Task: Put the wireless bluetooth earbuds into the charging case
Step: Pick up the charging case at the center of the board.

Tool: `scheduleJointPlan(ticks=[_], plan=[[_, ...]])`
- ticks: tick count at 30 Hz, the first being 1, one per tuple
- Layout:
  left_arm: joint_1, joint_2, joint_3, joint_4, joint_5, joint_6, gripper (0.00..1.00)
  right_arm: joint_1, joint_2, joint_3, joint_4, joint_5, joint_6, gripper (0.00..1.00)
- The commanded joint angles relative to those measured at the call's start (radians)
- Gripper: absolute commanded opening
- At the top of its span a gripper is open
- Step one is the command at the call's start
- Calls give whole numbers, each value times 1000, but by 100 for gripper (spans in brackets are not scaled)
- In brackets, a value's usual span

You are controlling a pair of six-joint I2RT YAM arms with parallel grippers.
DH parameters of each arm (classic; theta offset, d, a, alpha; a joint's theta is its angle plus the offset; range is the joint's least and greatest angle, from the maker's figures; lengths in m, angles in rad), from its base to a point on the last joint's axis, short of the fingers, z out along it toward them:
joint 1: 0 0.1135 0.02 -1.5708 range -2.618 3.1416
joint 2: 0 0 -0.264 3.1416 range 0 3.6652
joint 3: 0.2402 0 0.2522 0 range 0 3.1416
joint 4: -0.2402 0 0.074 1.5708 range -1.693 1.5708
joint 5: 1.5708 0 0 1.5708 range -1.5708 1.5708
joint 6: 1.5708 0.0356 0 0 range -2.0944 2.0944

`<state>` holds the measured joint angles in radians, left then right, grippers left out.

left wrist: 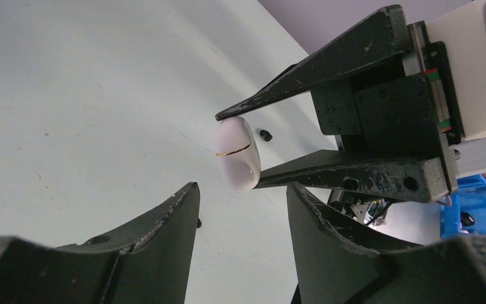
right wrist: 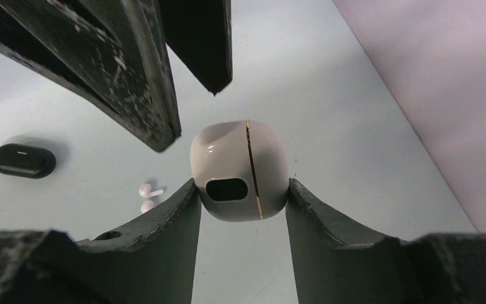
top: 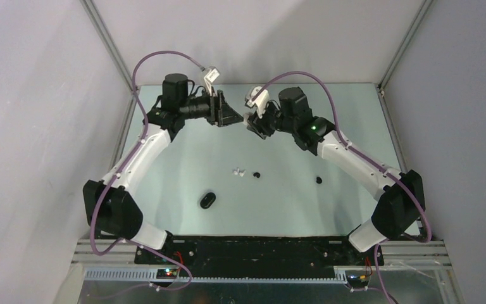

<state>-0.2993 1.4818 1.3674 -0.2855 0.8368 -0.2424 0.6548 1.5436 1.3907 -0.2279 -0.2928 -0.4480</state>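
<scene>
My right gripper (right wrist: 240,185) is shut on a white pebble-like charging case (right wrist: 239,170) with a gold seam, lid closed, held in the air above the far middle of the table. My left gripper (left wrist: 240,206) is open and empty, facing the case (left wrist: 237,154) from the left with a small gap. The two grippers (top: 233,119) (top: 252,125) meet tip to tip. Two white earbuds (top: 238,171) lie together mid-table and also show in the right wrist view (right wrist: 147,190). One black earbud (top: 257,174) lies beside them, another black earbud (top: 319,180) farther right.
A black charging case (top: 207,201), closed, lies on the table near the left arm and also shows in the right wrist view (right wrist: 23,160). Grey walls enclose the table on the left, back and right.
</scene>
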Motion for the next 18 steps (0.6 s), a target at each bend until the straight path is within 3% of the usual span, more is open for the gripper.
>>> scheduleJointPlan(ticks=[1, 14, 18], plan=[[-10, 11, 45, 27, 52, 23, 58, 18, -48, -1, 105, 21, -14, 41], [-22, 49, 72, 27, 63, 24, 42, 57, -59, -27, 157, 28, -67, 41], [-21, 54, 73, 27, 71, 27, 27, 61, -59, -30, 165, 30, -72, 41]])
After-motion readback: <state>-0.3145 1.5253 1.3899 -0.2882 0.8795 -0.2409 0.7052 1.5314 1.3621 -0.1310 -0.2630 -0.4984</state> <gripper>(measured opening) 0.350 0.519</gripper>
